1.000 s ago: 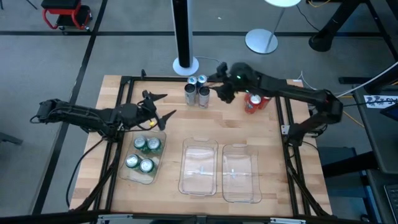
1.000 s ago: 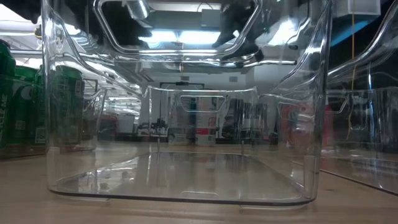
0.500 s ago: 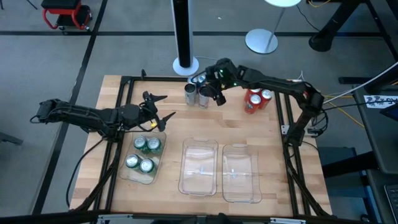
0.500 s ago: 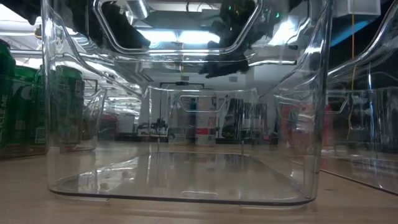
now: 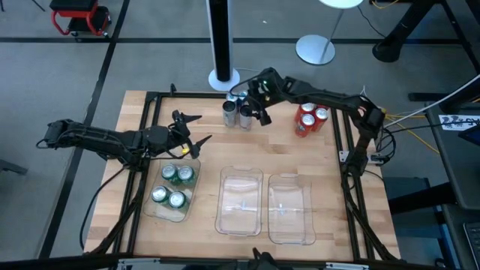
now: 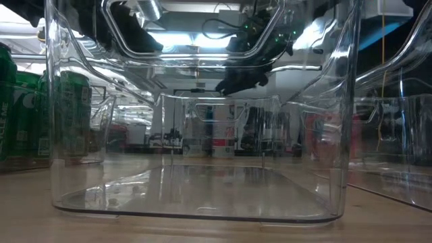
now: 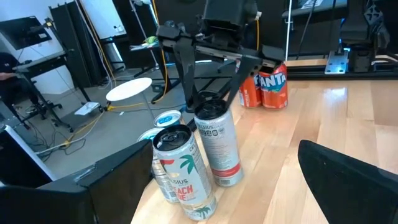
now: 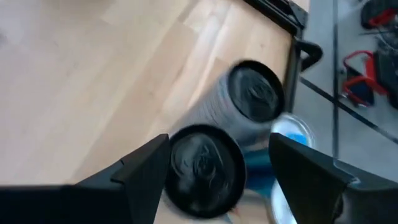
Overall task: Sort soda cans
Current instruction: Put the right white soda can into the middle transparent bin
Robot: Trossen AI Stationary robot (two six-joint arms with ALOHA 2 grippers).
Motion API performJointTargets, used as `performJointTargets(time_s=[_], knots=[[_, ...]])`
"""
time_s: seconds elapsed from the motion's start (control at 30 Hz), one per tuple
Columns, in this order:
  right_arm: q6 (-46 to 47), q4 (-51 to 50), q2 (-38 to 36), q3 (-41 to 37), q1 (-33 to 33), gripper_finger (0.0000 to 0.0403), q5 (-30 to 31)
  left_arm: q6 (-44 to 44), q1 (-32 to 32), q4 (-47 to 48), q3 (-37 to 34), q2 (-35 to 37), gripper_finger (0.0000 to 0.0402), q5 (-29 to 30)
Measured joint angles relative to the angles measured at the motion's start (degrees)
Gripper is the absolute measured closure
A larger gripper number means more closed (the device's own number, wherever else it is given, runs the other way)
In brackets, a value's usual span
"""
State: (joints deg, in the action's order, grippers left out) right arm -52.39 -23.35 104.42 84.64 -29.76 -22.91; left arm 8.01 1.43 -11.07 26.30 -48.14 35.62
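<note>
Right gripper (image 5: 257, 110) (fingers apart) above silver-grey cans (image 5: 238, 112)

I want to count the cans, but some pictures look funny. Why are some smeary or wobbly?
Right wrist view: the silver-grey cans are smeared, with blurred edges, between the right gripper fingers. Low view: the camera looks through a clear tray, whose curved walls bend and mirror the room's lights. High view and left wrist view: sharp and evenly lit.

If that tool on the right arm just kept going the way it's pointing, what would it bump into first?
Probably the top of a silver can: the right tool hangs open above the silver cans, and that can's top shows between its fingers. How far off it is can't be judged.
</note>
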Motion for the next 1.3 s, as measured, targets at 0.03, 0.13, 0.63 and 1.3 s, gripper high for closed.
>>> performJointTargets(time_s=[0.03,0.13,0.63,1.3], knots=[[0.2,0.1,0.3,0.0,0.0,0.0125,-0.7,0.0,0.0,0.0,0.0,0.0,0.0013,0.0],[0.3,0.2,0.6,0.1,0.0,0.0125,-1.0,0.1,0.0,0.0,0.0,0.0,0.0013,0.0],[1.1,-1.3,-0.6,0.2,0.1,0.0125,-4.8,0.2,0.0,0.2,0.0,0.0,0.0013,0.0],[-3.4,-8.7,-0.7,0.2,0.8,0.0083,0.6,0.2,0.0,-0.1,0.0,0.0,0.0013,0.0]])
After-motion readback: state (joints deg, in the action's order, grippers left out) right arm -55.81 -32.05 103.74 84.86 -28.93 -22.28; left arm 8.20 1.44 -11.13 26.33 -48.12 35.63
